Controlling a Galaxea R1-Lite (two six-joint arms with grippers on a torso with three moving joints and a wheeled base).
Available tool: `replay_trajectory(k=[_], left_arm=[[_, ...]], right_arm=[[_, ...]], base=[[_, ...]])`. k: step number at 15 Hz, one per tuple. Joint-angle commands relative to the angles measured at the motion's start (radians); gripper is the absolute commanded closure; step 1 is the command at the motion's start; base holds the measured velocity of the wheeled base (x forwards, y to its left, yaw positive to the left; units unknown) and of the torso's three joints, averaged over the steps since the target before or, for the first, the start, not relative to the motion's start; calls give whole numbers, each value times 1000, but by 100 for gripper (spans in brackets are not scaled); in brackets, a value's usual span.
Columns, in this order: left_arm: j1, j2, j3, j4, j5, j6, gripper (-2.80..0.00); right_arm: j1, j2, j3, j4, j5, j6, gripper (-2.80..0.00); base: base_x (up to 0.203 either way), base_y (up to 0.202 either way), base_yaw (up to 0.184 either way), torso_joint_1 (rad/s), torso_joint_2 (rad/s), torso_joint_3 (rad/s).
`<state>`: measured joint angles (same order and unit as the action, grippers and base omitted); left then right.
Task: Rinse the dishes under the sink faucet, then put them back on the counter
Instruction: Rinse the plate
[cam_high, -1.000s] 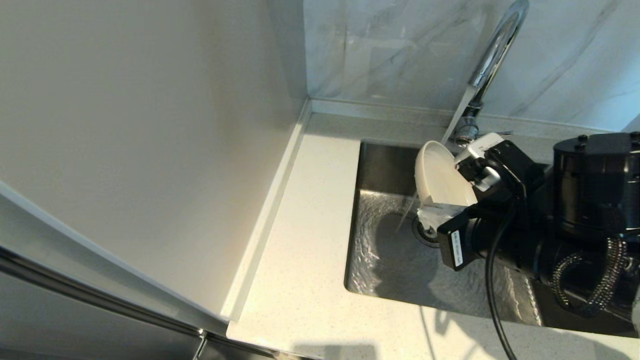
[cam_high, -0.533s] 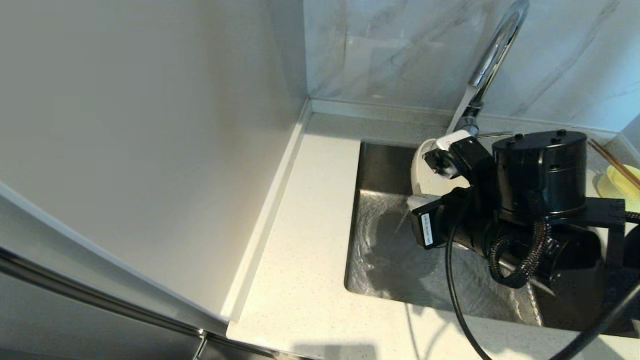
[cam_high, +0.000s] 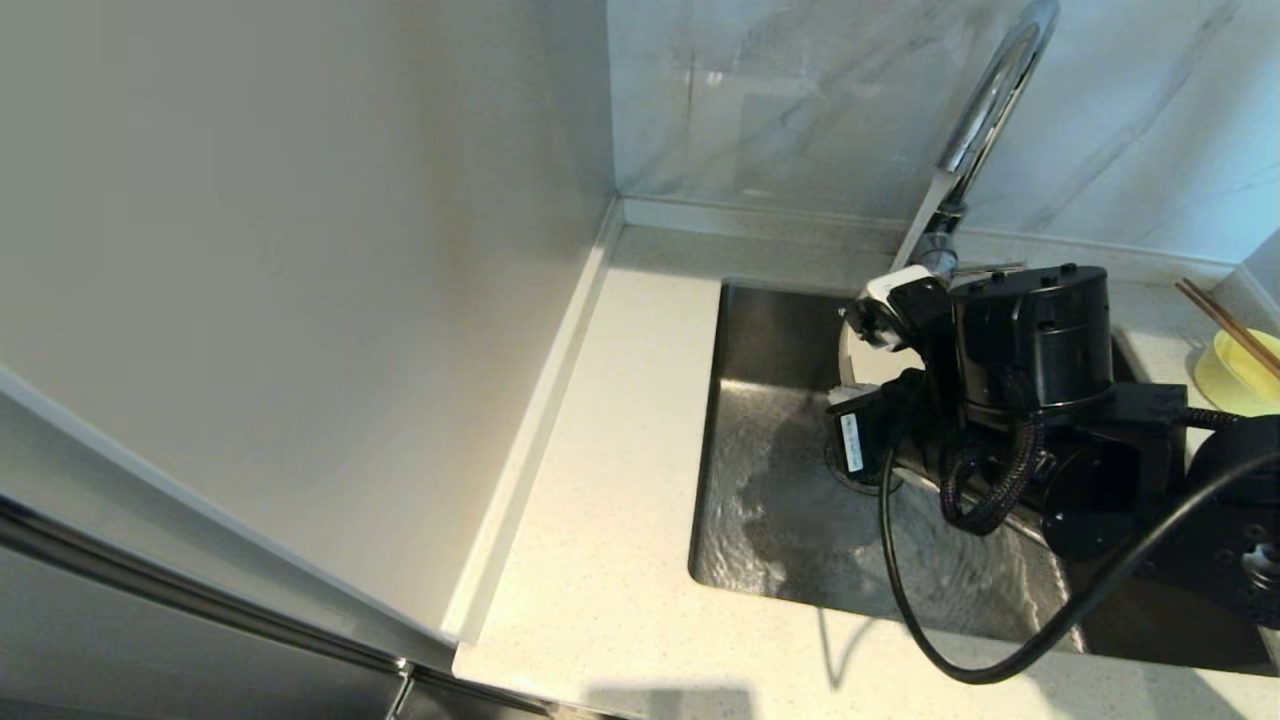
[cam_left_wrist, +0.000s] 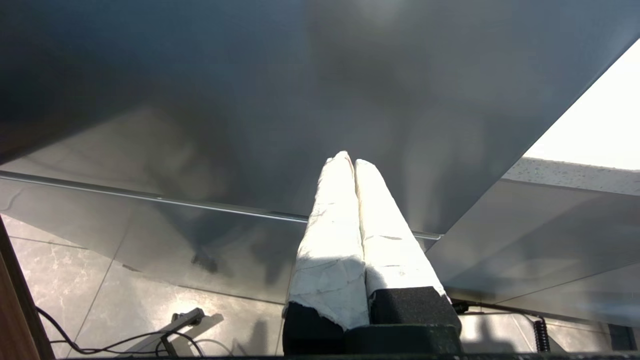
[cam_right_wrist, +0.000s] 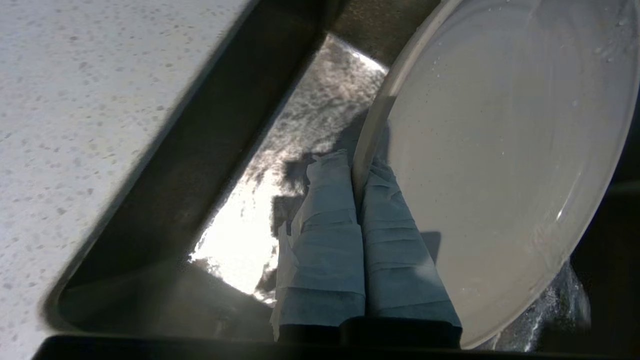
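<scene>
A grey-veined marble wall (cam_high: 800, 100) stands behind the basin, meeting a plain off-white side panel (cam_high: 300, 280) at the corner. Below, a grey cabinet front (cam_left_wrist: 250, 100) hangs over a glossy marble-tiled floor (cam_left_wrist: 65, 280), where a black cable (cam_left_wrist: 100, 345) trails.

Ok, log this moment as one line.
right hand: shut on plate rim, over sink | faucet: running | left hand: shut, parked | bowl, chopsticks: on counter

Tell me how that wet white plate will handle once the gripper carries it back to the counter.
The plate looks rigid and smooth, so it will probably keep its shape but may chip if knocked on the sink rim. Droplets cover its face, so it is likely slippery. The right gripper pinches only its rim, so it could pivot or slide when swung.
</scene>
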<state>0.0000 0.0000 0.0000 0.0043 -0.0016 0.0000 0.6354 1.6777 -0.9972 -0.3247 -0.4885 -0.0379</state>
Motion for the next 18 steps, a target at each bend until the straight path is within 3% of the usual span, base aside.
replay_trajectory(k=[1, 11, 18], left_arm=[[0, 0, 0, 0, 0, 0, 0], [0, 0, 0, 0, 0, 0, 0], [0, 0, 0, 0, 0, 0, 0]], right_arm=[[-22, 2, -5, -2, -6, -1, 0], [-41, 19, -32, -1, -8, -2, 0], [29, 17, -36, -2, -6, 48, 0]], base=[[0, 0, 0, 0, 0, 0], [0, 0, 0, 0, 0, 0], [0, 0, 0, 0, 0, 0]])
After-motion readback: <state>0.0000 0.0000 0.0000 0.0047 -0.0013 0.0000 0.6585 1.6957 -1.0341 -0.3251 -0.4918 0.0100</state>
